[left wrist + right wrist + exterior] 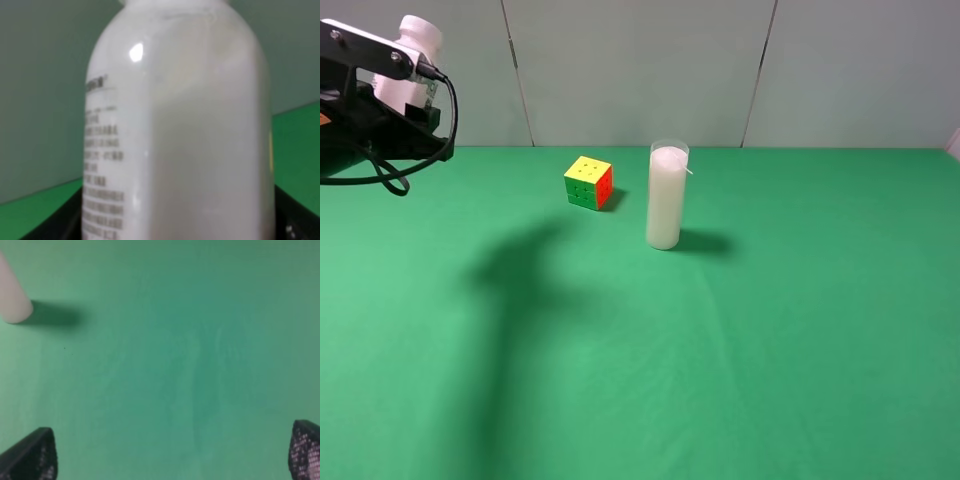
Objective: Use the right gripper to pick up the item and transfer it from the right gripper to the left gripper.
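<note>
The left claw, high over the desk's far-left corner, is closed on the white bottle, cap uppermost. The right claw hangs above the green desk near the candle, spread wide and holding nothing. The puzzle cube stands beside the candle.

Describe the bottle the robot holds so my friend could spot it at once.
Start at the green table, then look to its far left corner, where the left gripper hangs above it. The bottle sits in it: white, capped, held aloft, unlike the cube and candle.
</note>
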`<state>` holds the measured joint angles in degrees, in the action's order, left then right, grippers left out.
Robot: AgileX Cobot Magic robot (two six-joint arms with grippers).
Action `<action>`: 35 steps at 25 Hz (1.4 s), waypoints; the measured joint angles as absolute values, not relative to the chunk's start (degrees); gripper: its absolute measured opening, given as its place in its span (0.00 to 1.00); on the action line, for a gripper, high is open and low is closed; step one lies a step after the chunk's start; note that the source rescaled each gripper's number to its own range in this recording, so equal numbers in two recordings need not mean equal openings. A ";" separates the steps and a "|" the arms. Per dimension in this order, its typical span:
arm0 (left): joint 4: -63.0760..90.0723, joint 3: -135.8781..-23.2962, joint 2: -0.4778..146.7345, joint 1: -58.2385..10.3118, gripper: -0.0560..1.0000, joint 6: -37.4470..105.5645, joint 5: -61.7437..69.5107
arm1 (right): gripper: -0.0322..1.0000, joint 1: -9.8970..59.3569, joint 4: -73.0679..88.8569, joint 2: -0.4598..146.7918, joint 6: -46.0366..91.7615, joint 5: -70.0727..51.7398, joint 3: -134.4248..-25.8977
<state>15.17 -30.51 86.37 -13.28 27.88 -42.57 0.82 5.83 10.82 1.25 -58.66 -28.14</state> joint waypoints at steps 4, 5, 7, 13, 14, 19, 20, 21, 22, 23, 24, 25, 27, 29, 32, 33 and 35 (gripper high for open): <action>12.12 -29.66 90.44 -13.28 0.06 24.70 -45.09 | 1.00 0.82 5.83 10.82 1.25 -58.66 -28.14; 11.05 -29.66 91.38 -13.28 0.06 23.92 -46.06 | 1.00 0.82 5.83 10.82 1.25 -58.66 -28.14; 9.56 -29.66 92.99 -13.28 0.06 22.19 -48.52 | 1.00 0.82 5.83 10.82 1.25 -58.66 -28.14; 8.15 -27.82 100.54 -13.28 0.05 19.77 -61.60 | 1.00 0.82 5.83 10.82 1.25 -58.66 -28.14; 7.91 -27.53 102.32 -13.28 0.05 19.04 -63.88 | 1.00 0.82 5.83 10.82 1.25 -58.66 -28.14; 6.36 -27.23 109.57 -13.28 0.05 15.51 -66.48 | 1.00 0.82 5.83 10.82 1.25 -58.48 -28.14; 6.20 -27.23 110.56 -13.28 0.05 15.19 -66.48 | 1.00 0.82 5.83 10.82 1.25 -58.48 -28.14; 6.13 -27.23 111.22 -13.28 0.05 14.96 -66.48 | 1.00 0.82 5.83 10.82 1.25 -58.43 -28.14; 6.08 -27.23 111.80 -13.28 0.05 14.64 -66.52 | 1.00 0.82 5.83 10.82 1.25 -58.43 -28.14; 6.08 -27.23 112.16 -13.28 0.05 14.57 -66.52 | 1.00 0.82 5.83 10.82 1.25 -58.43 -28.14; 6.08 -27.23 112.38 -13.28 0.05 14.42 -66.52 | 1.00 0.82 5.83 10.82 1.25 -58.43 -28.14; 6.08 -27.23 112.53 -13.28 0.05 14.08 -66.61 | 1.00 0.82 5.83 10.82 1.25 -58.43 -28.14; 6.08 -27.23 112.53 -13.28 0.05 13.25 -66.67 | 1.00 0.82 5.83 10.82 1.25 -58.43 -28.14; 6.08 -27.23 112.58 -13.28 0.05 12.70 -66.74 | 1.00 0.82 5.83 10.82 1.25 -58.43 -28.14; 6.02 -27.28 113.21 -13.28 0.05 12.41 -66.93 | 1.00 0.82 5.83 10.82 1.25 -58.43 -28.14; 6.02 -27.28 113.48 -13.28 0.05 12.09 -66.99 | 1.00 0.82 5.83 10.82 1.25 -58.43 -28.14; 6.02 -27.28 114.02 -13.28 0.05 11.35 -66.99 | 1.00 0.82 5.83 10.82 1.25 -58.43 -28.14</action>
